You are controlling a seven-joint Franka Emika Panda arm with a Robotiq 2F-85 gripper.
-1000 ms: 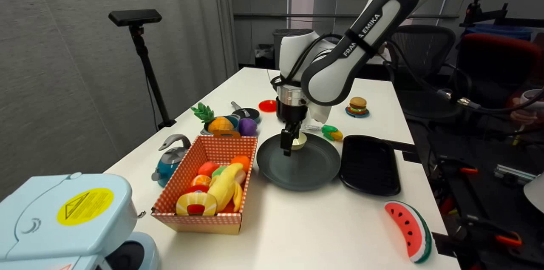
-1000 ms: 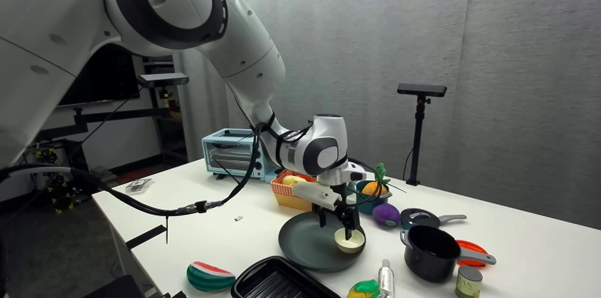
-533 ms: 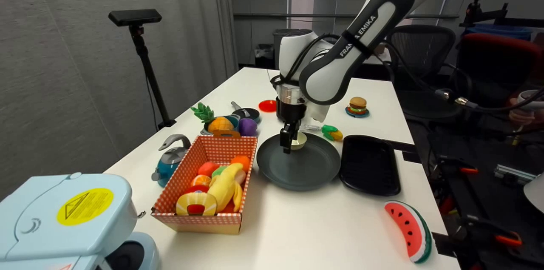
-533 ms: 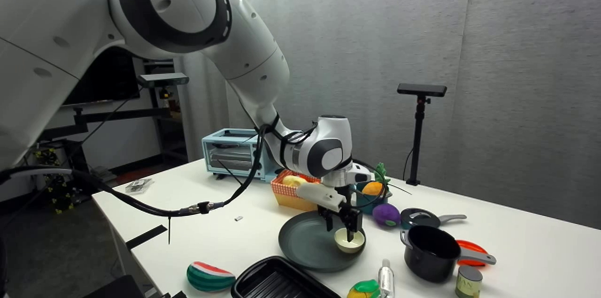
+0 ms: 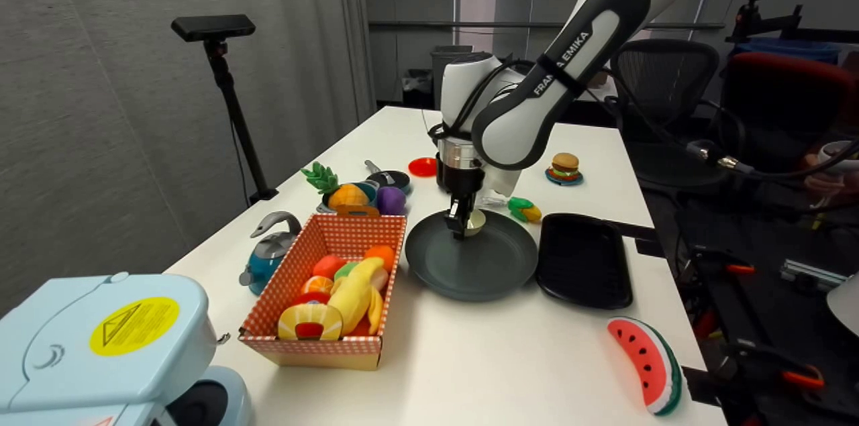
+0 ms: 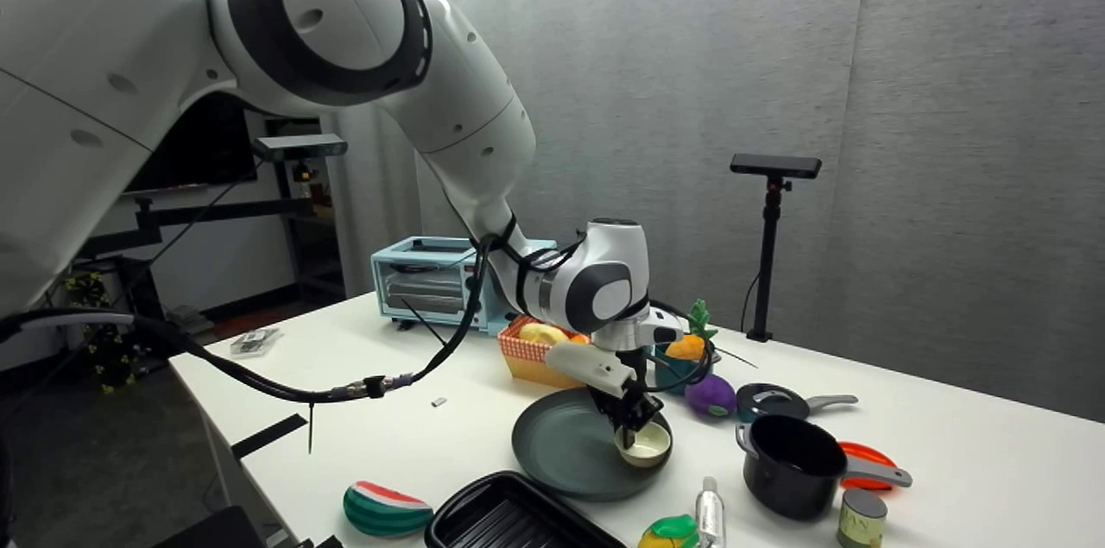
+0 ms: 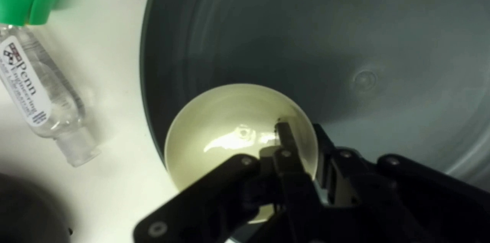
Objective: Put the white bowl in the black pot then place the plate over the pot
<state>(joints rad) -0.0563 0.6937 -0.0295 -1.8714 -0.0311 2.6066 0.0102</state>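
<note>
The small white bowl sits upright on the plate, near the plate's edge on the side toward the black pot. In the wrist view the bowl fills the lower middle, with the dark grey-green plate beneath it. My gripper straddles the bowl's wall: one finger is inside, the other is close outside, and the jaws are closing on the wall. From an exterior view the gripper points down, covering part of the bowl. The pot stands upright with its mouth uncovered.
Beside the plate are a rectangular black tray, a clear bottle and a green-topped toy corn. A can and a red dish stand by the pot. A checked fruit basket flanks the plate.
The jaws are coming together from wide apart onto the bowl's wall. My gripper has lowered slightly and shifted a little, and the bowl has moved only very slightly on the plate.
</note>
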